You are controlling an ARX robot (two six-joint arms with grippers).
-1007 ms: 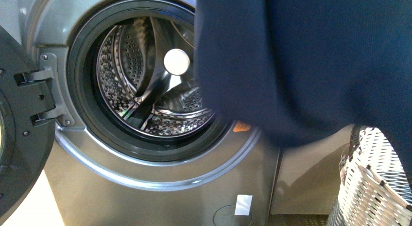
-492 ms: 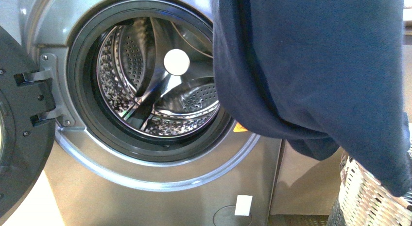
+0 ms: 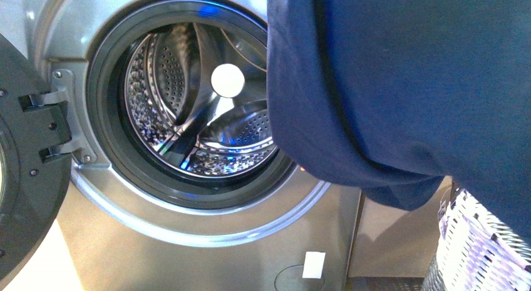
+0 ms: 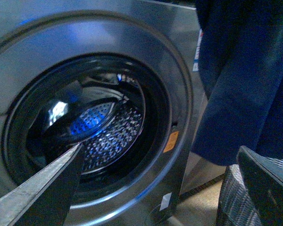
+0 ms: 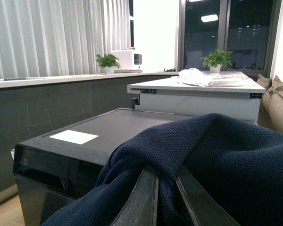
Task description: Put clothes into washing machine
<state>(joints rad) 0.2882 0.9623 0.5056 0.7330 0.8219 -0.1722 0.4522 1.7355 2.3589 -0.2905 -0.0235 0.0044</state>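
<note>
"Front view first: where are the clothes [image 3: 407, 84]?"

"Hanging in the air, in front of the washing machine [image 3: 188, 241] and to the right of its porthole. They cover the opening's right edge, and none of the fabric is inside the drum [image 3: 188, 116]. The lower folds sag above the woven basket [image 3: 482, 247]."

"Who's holding them?"

"My right gripper [image 5: 166, 172]. In the right wrist view its fingers are pressed together on a bunched ridge of the navy knit, pinching it from below. I'd say it's held that high so the hem clears the rim on the way in."

"And the left?"

"My left gripper [image 4: 160, 148] holds nothing, and its fingers are spread wide. It faces the porthole, beside the orange sticker [image 4: 170, 141]. I judge it's parked there to keep the mouth free, or to guide the cloth."

"Which way does the garment run?"

"Its long axis drops roughly straight down from the pinch, with the loose end pointing at the floor. It hangs limp and doubled over. The door [image 3: 25, 178] stands swung open at the left, so the way in is free."
</note>
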